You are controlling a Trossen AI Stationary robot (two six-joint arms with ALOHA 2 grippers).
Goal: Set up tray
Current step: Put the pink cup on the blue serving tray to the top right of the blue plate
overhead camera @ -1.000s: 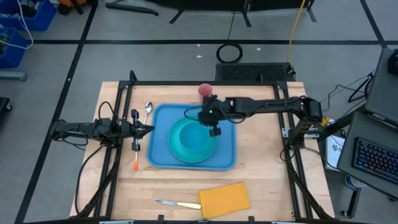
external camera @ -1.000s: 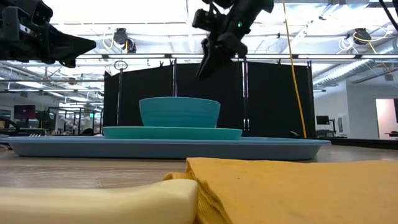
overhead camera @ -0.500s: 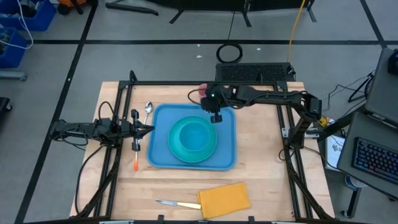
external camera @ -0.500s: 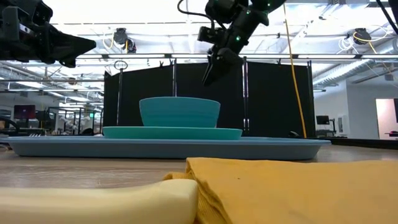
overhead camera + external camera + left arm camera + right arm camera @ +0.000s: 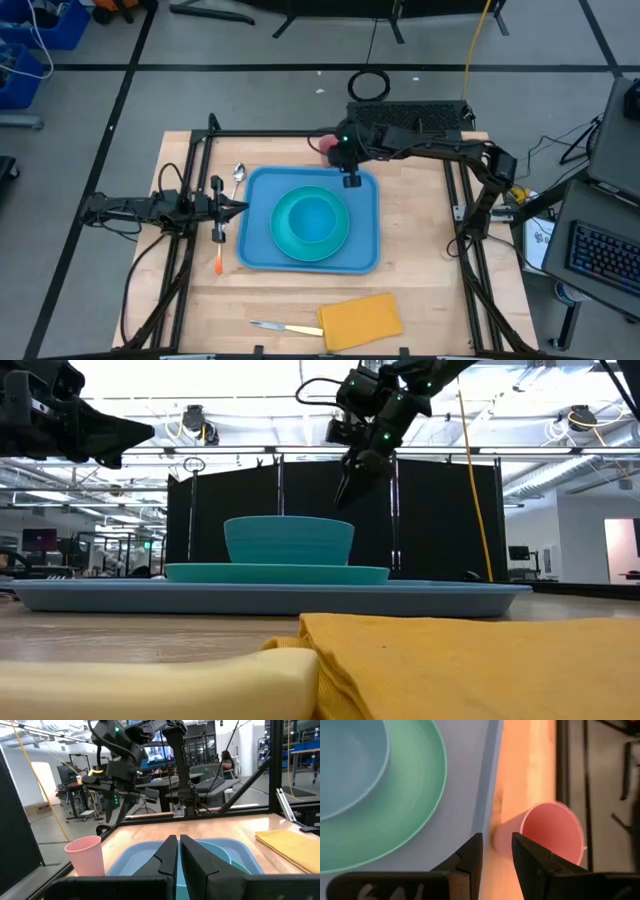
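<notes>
While you watch from above, the right gripper [image 5: 351, 179] has left the middle of the tray [image 5: 366, 255] and now hangs over its far rim, just short of the pink cup [image 5: 326, 145] standing beyond that rim. The tray sits mid-table with plate [image 5: 284, 240] and bowl [image 5: 312, 215] on it; the left gripper [image 5: 238, 208] waits just off the tray's left edge, fingers pressed together. From table height, you see the right gripper high above the bowl, holding nothing. Past the left wrist, the cup stands beside the tray. Past the right wrist, slightly parted, empty fingers [image 5: 470, 855] frame the cup, so you are likely lining up to fetch it.
</notes>
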